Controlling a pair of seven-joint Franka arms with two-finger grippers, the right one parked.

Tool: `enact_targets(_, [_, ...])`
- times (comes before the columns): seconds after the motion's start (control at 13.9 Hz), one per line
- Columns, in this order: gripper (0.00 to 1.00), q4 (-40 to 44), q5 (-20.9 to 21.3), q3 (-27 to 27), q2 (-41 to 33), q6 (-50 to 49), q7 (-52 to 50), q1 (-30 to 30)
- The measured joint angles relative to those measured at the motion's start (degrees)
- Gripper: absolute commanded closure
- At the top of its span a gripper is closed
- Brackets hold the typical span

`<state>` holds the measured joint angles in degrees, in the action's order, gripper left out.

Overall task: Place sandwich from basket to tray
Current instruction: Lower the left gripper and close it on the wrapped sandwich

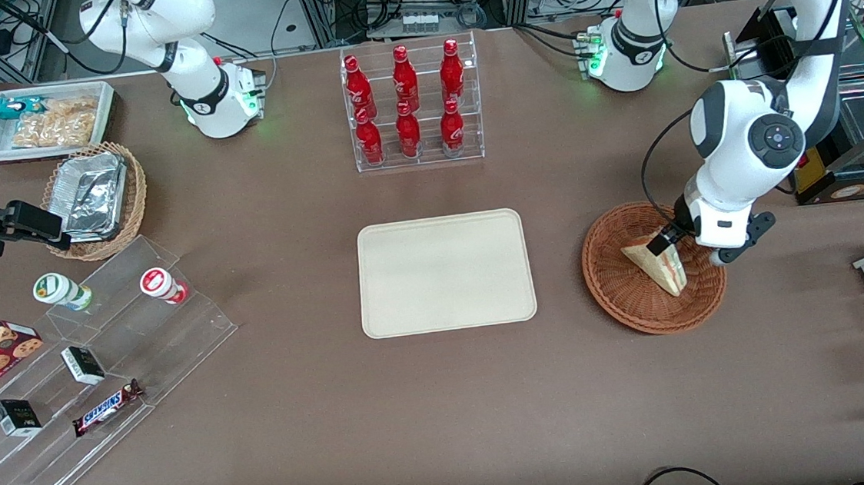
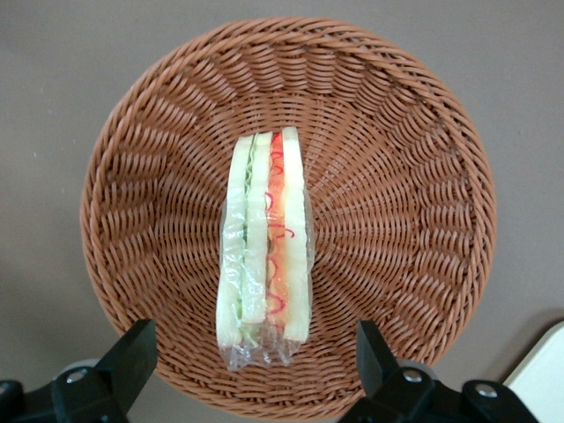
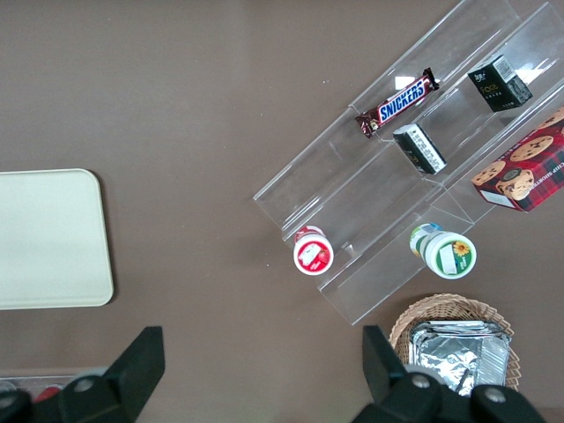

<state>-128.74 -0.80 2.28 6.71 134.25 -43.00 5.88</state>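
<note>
While the brown desk [image 1: 337, 404] stretches wide under everything, the flat cream-beige rectangular tray [image 1: 446, 272] sits bare at its middle, nearer the front camera than the clear acrylic rack of red bottles [image 1: 412, 105]. Toward the working arm's end of the desk, well apart from the tray, we've got the round reddish-brown woven wicker basket [image 1: 621, 289], and the white left arm [image 1: 748, 148] is reaching down over it. Its end effector [image 1: 671, 243] hangs high above the basket's inner floor, not yet down at the sandwich. From the wrist view, the two black fingers [image 2: 132, 352] stand wide apart, one on either side of the wedge, nothing between them gripped, no contact with the bread that I can see. And there it is, the small triangular wedge of pale white bread with red, green and yellow filling [image 2: 264, 256]: it lies in the middle of the basket in clear wrap, filling edge facing up, layers running in stripes, green toward one slice and red toward the other. On the front view the sandwich [image 1: 661, 267] leans across the basket floor, its point aimed toward the front camera.
</note>
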Motion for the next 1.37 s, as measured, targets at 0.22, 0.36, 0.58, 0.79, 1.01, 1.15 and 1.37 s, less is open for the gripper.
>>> enact_targets(0.22, [0.0,-0.04,0.0,-0.05,0.98,0.29,-0.9,-0.03])
enact_targets(0.36, [0.0,-0.05,-0.02,-0.06,1.86,0.75,-1.33,-0.04])
enact_targets(0.58, [0.35,-0.1,-0.72,-0.1,4.22,3.16,-4.22,-0.05])
enact_targets(0.79, [0.35,-0.4,-2.41,-0.1,7.63,6.65,-5.76,-0.05])
enact_targets(1.01, [0.96,-0.35,-2.6,-0.1,8.9,7.53,-6.02,-0.05])
enact_targets(1.15, [0.99,0.26,-2.6,-0.1,8.74,7.25,-5.77,-0.05])
enact_targets(1.37, [0.99,4.29,-2.58,-0.05,7.99,-1.72,1.78,-0.02])
